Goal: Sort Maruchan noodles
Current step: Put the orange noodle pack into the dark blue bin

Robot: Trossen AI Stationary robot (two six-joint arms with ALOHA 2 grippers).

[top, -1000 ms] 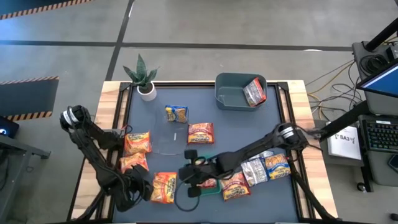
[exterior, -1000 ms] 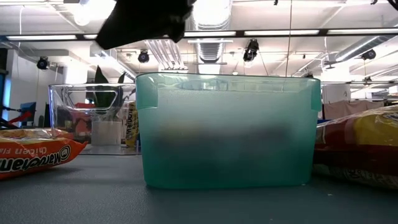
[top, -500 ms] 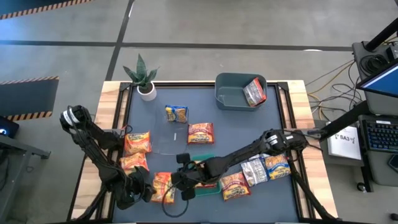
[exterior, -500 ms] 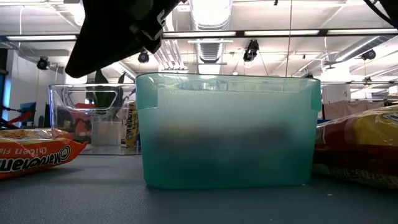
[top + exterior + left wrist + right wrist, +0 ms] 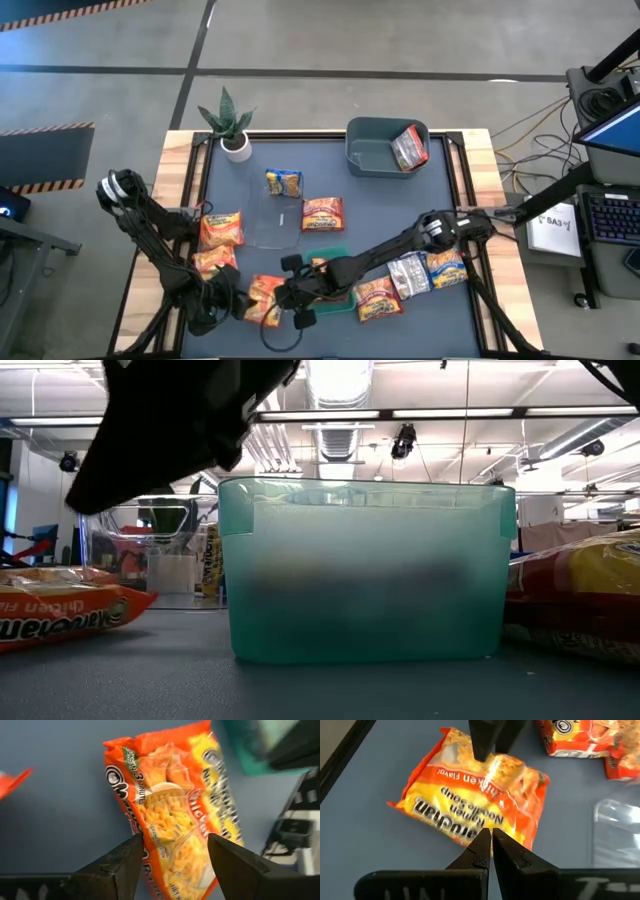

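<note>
An orange-red and yellow Maruchan noodle packet (image 5: 262,297) lies flat on the dark mat near the table's front edge. My left gripper (image 5: 175,862) is open at the packet's left end (image 5: 172,827), one finger on each side. My right gripper (image 5: 491,837) is shut and hangs over the packet's right edge (image 5: 470,827). In the low view its dark body (image 5: 160,430) stands well above the packet (image 5: 60,615). More orange packets (image 5: 221,229), (image 5: 323,213), (image 5: 378,298) lie flat around them. My left gripper comes at the orange packet slanting down from the table's left, its fingers (image 5: 117,867) astride the packet's end, and the packet lies flat on the mat. Whether either finger touches the packet I cannot tell.
A green tray (image 5: 335,256) stands just right of my right gripper and a clear container (image 5: 270,222) behind it. A grey-blue bin (image 5: 375,150) at the back holds a silver packet (image 5: 408,147). A potted plant (image 5: 233,125) stands back left. Silver (image 5: 408,272) and blue-yellow packets (image 5: 445,267), (image 5: 284,183) lie about.
My right gripper, still shut, has gone toward the table's left edge and down, from in front of the green tray to over the orange packet. That packet's right end has slid slightly toward the tray.
</note>
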